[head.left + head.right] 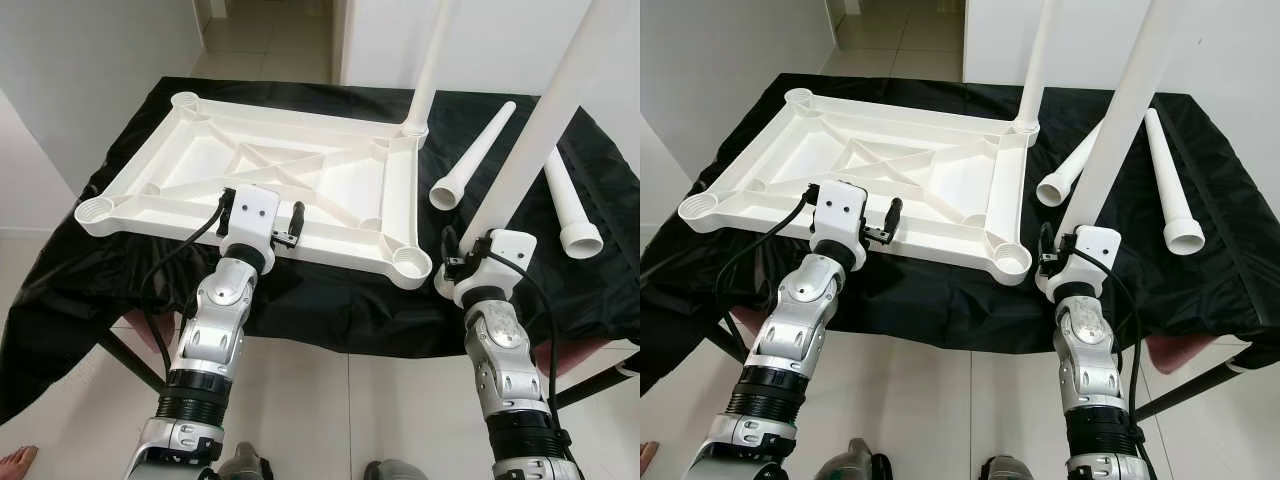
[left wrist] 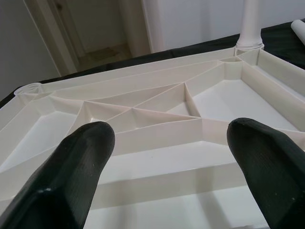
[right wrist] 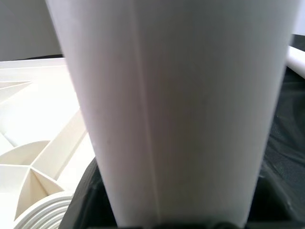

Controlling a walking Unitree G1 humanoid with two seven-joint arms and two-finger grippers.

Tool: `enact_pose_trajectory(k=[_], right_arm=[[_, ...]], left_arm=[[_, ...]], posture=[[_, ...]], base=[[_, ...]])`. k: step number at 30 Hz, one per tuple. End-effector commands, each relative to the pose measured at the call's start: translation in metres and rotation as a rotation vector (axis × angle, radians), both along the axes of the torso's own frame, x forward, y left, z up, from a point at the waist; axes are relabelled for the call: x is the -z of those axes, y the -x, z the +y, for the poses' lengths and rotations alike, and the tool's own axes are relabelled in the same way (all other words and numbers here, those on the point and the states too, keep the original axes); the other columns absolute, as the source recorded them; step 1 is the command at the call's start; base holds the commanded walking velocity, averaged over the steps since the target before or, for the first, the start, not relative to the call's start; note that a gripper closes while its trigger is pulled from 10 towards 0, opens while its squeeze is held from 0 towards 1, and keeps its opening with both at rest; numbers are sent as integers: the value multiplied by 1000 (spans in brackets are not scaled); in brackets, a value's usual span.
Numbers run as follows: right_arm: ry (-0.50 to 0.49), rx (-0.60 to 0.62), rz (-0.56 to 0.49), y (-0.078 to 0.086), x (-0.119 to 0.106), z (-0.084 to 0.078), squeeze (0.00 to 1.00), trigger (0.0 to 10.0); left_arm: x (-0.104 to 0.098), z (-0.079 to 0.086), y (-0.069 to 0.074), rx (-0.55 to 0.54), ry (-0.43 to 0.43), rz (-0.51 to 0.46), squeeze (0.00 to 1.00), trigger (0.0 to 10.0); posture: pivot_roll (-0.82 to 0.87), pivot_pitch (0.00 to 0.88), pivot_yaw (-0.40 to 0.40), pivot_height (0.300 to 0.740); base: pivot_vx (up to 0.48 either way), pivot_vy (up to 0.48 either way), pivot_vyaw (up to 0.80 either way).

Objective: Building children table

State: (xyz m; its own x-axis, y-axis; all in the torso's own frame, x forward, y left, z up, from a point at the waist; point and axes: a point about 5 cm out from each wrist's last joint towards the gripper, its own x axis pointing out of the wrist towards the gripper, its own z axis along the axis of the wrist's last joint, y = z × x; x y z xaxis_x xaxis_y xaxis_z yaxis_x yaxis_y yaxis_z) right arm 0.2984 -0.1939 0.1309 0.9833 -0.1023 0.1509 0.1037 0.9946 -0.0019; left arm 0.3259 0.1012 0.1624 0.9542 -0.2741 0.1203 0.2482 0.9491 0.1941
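Note:
A white plastic tabletop (image 1: 300,118) lies upside down on a black cloth, ribs facing up. One white leg (image 1: 430,60) stands upright in its far right corner socket. My left gripper (image 1: 262,207) is open over the tabletop's near rim, with both black fingers (image 2: 71,176) above the ribs and nothing between them. My right gripper (image 1: 462,262) is shut on another white leg (image 1: 545,120), held nearly upright and leaning right. The held leg's (image 3: 176,109) lower end hangs just right of the near right corner socket (image 1: 410,262).
Two loose white legs (image 1: 475,155) (image 1: 570,205) lie on the black cloth (image 1: 330,310) to the right of the tabletop. White walls flank a tiled corridor behind the table. A person's foot (image 1: 15,462) shows on the floor at the lower left.

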Motion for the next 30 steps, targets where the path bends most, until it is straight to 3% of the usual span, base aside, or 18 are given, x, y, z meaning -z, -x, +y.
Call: enact_pose_trajectory(k=[1, 30], right_arm=[[2, -6, -1, -1, -1, 2, 0, 10000], [2, -6, -1, -1, -1, 2, 0, 10000]], left_arm=[[3, 5, -1, -85, 3, -3, 0, 10000], [3, 5, -1, -85, 3, -3, 0, 10000]], posture=[[-35, 50, 53, 740], [-35, 50, 53, 740]], base=[[0, 0, 0], [0, 0, 0]])
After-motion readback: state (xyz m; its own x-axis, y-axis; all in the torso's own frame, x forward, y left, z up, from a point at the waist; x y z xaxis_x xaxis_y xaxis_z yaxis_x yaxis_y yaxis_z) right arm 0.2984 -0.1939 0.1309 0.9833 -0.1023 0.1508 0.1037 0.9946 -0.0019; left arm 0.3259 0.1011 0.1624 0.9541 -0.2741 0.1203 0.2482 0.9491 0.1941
